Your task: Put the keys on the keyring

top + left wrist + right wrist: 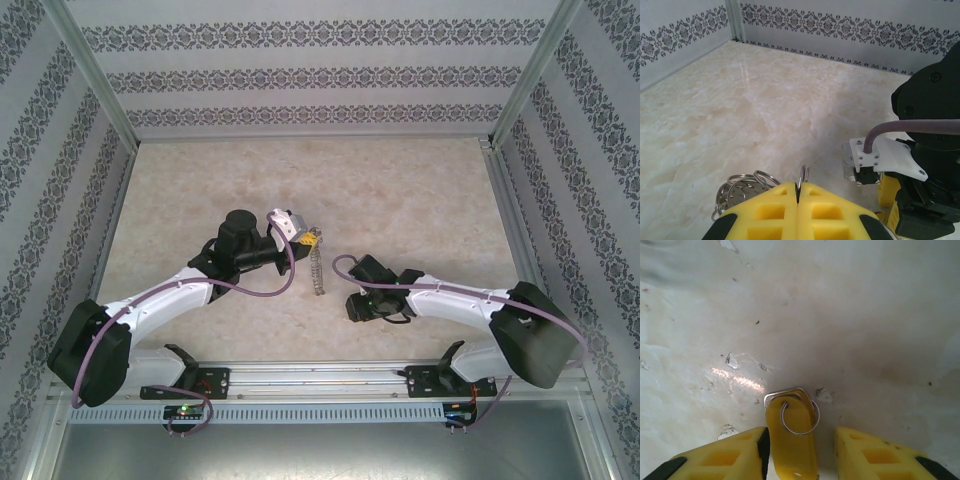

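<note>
Marbled beige worktop (400,200), patterned walls on three sides; both arms reach in toward the middle.

Left tool (312,238): yellow pads pressed flat together, pinching a thin metal loop; this is the keyring (318,268); from above it hangs edge-on below the pads as a narrow beaded grey strip, its lower end near the worktop, contact not clear. Left wrist view: left tool (798,192) closed, the keyring (802,175) showing as a slim double wire rising from the seam between the pads; a cluster of small split rings (742,184) sits just beside the pads on the left side of that view; whether they are joined to the keyring I cannot tell.

Right tool (355,303): near the keyring's lower end but apart from it, pointing down at the worktop; purple cable (440,288) runs along the forearm. Right wrist view: right tool (800,432) with jaws partly apart, not clamped; one key (789,445) lies between the pads, yellow head toward the camera, dull metal end away; a small split ring (800,434) threads through the head. The key touches the pad on the picture's left; a clear gap separates it from the other pad.
</note>
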Available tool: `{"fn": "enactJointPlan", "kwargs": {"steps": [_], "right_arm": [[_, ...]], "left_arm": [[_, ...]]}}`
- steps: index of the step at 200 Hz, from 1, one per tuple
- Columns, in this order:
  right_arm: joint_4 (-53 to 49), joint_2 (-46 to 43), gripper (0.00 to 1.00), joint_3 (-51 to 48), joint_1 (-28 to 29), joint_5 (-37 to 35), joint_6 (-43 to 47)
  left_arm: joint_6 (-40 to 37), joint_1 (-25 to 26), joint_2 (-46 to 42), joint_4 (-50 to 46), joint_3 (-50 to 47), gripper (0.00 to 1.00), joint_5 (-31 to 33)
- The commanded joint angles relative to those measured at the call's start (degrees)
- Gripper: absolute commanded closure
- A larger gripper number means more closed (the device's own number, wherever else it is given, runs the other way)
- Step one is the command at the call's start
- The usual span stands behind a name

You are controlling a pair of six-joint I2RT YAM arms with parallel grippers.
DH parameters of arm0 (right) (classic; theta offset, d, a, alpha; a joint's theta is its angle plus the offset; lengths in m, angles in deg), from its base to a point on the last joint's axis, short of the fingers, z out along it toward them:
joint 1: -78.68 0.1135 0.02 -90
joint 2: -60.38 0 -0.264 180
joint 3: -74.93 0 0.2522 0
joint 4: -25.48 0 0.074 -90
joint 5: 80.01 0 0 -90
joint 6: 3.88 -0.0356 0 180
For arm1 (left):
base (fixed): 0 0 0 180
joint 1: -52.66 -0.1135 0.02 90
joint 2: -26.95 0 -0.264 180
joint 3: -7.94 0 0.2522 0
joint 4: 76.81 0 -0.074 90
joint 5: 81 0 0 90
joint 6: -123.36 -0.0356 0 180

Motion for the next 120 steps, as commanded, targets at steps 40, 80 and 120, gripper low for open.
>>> {"fn": "enactJointPlan", "kwargs": {"steps": [40, 80, 120], "right_arm": [[1.70, 2.45, 0.71, 1.96, 0.41, -5.81, -0.58], [2.46, 1.22, 0.75, 3.00, -1.62, -6.56, -0.66], [3.19, 1.86, 0.77, 3.88, -4.17, -6.45, -0.60]], "left_arm": [[1.19, 1.19, 0.31, 4.37, 0.71, 1.00, -0.68], [1.02, 1.28, 0.03, 4.11, 0.76, 1.00, -0.68], [1.01, 1.37, 0.00, 4.34, 0.72, 1.00, -0.85]]}}
